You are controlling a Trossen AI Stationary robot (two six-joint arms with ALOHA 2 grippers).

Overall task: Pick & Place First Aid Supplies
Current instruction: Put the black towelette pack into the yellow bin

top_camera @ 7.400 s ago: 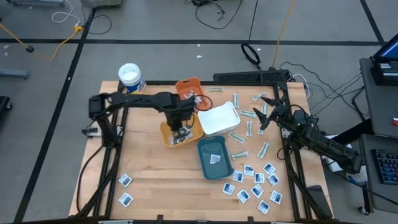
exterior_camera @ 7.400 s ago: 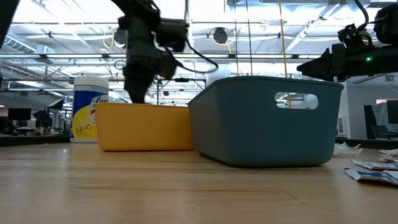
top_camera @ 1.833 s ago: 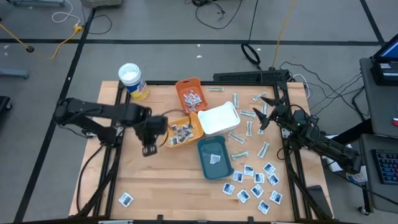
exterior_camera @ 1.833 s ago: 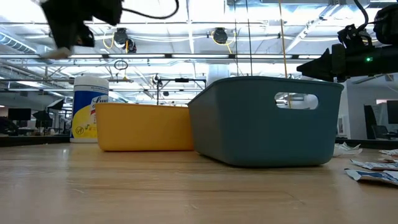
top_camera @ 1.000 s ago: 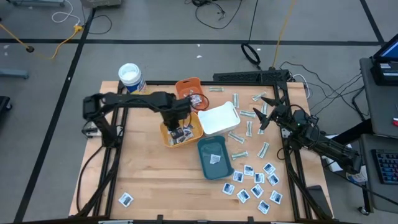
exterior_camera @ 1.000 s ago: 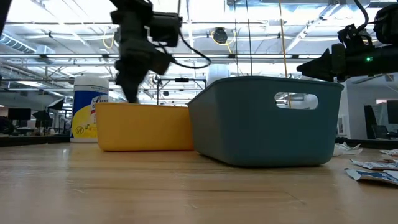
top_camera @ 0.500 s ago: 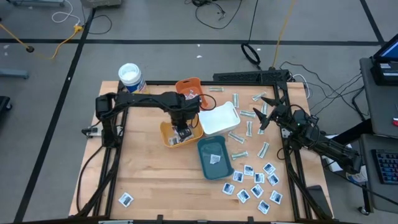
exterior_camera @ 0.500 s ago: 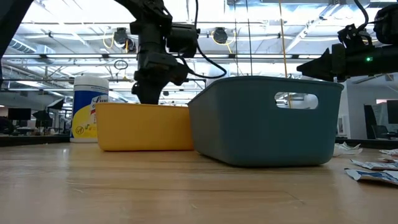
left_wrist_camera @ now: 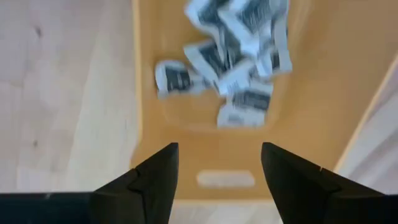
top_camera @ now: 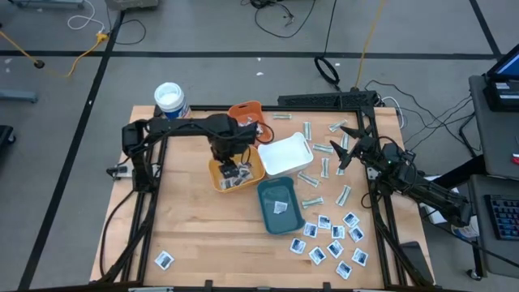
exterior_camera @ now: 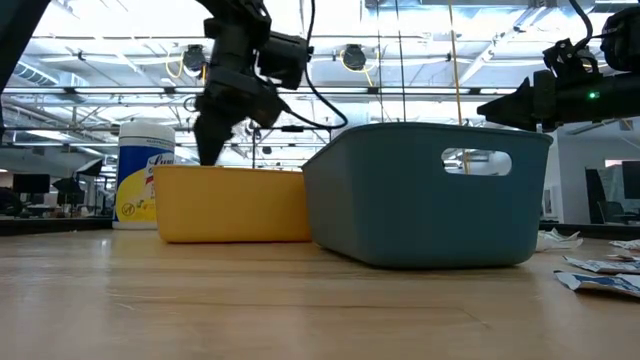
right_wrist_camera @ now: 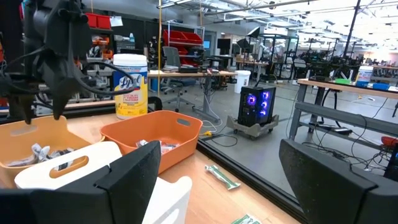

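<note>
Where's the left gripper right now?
In the high view, the left gripper hangs open over the yellow plastic tray of white sachets, left of the white tray and just below the orange tray.

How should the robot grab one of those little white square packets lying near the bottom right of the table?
Come straight down from above and pinch across two opposite edges of a packet at the cluster's outer side. It lies flat on the table, so no side is raised.

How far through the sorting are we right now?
Done: a pile of sachets lies in the yellow tray. In hand: nothing; the left claw hangs open above that tray. Left: loose packets on the table, near the waiting right claw.
</note>
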